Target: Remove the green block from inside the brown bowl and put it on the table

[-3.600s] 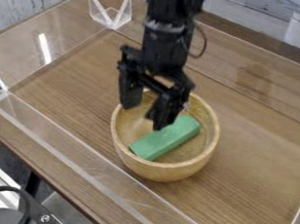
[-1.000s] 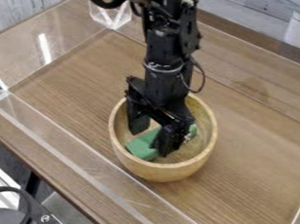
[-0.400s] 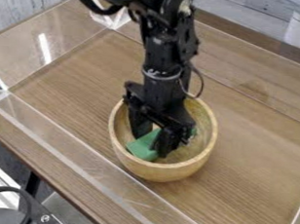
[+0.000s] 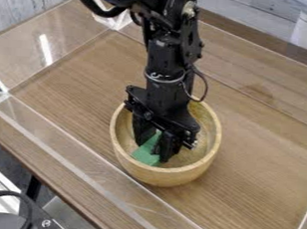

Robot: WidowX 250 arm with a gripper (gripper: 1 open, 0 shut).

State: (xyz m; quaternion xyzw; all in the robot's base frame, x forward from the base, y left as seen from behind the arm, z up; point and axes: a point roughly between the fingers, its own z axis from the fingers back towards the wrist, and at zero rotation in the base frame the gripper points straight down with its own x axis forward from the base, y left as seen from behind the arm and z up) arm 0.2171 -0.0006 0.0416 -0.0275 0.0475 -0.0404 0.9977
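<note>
Black pincer (image 4: 163,139) points straight down inside brown bowl (image 4: 206,156), fingers astride green block (image 4: 150,151); firm grasp can't be confirmed. Block tilted, in bowl, near front edge of surface (image 4: 64,90).

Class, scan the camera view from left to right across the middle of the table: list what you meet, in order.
Clear acrylic wall → bare table → brown bowl, its left rim → green block inside it → bowl's right rim → bare table again.
</note>
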